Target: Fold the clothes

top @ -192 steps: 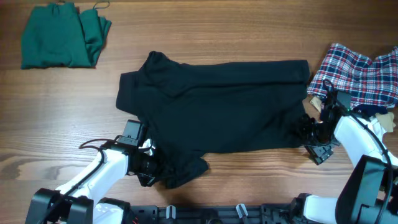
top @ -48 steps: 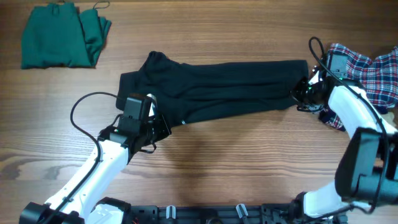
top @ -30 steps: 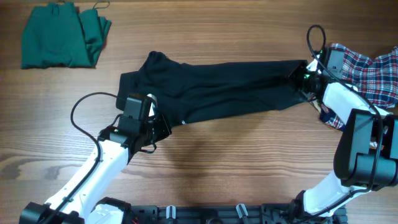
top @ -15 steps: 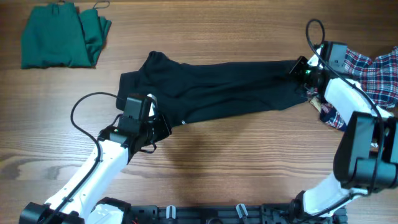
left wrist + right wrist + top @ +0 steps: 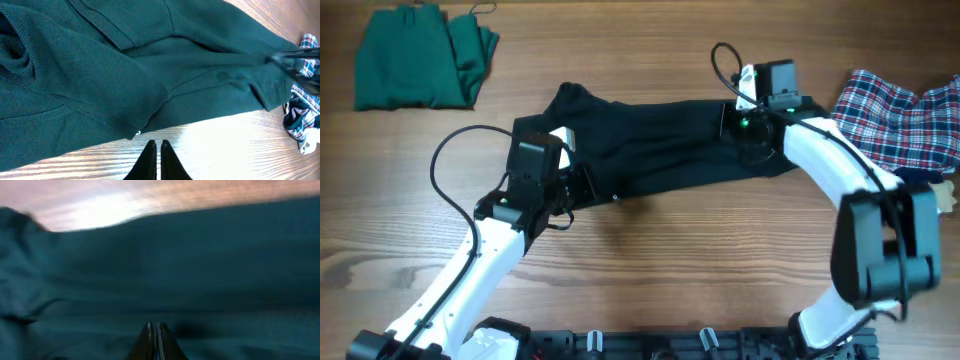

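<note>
A black shirt point(image 5: 650, 140) lies folded lengthwise across the middle of the wooden table. My left gripper point(image 5: 582, 190) is at its lower left edge. In the left wrist view its fingers point(image 5: 156, 148) are shut over bare wood, just short of the shirt's point(image 5: 150, 65) hem, with nothing between them. My right gripper point(image 5: 735, 128) hangs over the shirt's right part. The right wrist view is blurred: the fingers point(image 5: 155, 328) are shut above dark cloth point(image 5: 175, 270), and I see no cloth pinched between them.
A folded green garment point(image 5: 420, 55) lies at the far left corner. A crumpled plaid garment point(image 5: 895, 120) lies at the right edge, also visible as plaid cloth point(image 5: 300, 115) in the left wrist view. Bare wood point(image 5: 720, 260) runs along the front.
My right gripper has swept quickly left from the shirt's right end to above its right part. The left arm has risen and moved well forward. The shirt looks unmoved.
</note>
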You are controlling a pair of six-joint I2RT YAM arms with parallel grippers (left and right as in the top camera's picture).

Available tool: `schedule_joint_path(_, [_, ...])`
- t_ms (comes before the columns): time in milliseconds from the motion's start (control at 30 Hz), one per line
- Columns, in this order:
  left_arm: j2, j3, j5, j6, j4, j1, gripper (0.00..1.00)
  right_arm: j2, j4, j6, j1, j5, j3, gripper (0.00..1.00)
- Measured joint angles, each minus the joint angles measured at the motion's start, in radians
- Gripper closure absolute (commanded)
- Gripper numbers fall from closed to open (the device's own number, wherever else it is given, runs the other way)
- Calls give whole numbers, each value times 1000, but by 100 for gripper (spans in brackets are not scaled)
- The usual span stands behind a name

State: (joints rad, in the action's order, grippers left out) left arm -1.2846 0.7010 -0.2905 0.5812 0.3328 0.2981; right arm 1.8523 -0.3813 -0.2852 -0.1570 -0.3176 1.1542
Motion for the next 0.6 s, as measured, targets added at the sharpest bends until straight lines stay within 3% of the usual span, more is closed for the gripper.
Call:
schedule_joint_path(233, [0, 0, 0, 0, 13, 0, 94, 108, 51, -24, 5, 166, 2, 89])
schedule_joint_path(300, [0, 0, 0, 0, 15, 0, 94, 109, 93, -27, 12, 210, 2, 81])
schedule_joint_path(333, [0, 0, 0, 0, 15, 0, 94, 113, 134, -27, 21, 233, 1, 72])
schedule_joint_path(467, [0, 0, 0, 0, 15, 0, 94, 117, 220, -28, 56, 286, 3, 67])
schedule_joint_path(600, [0, 0, 0, 0, 15, 0, 93, 119, 185, -27, 92, 330, 26, 64])
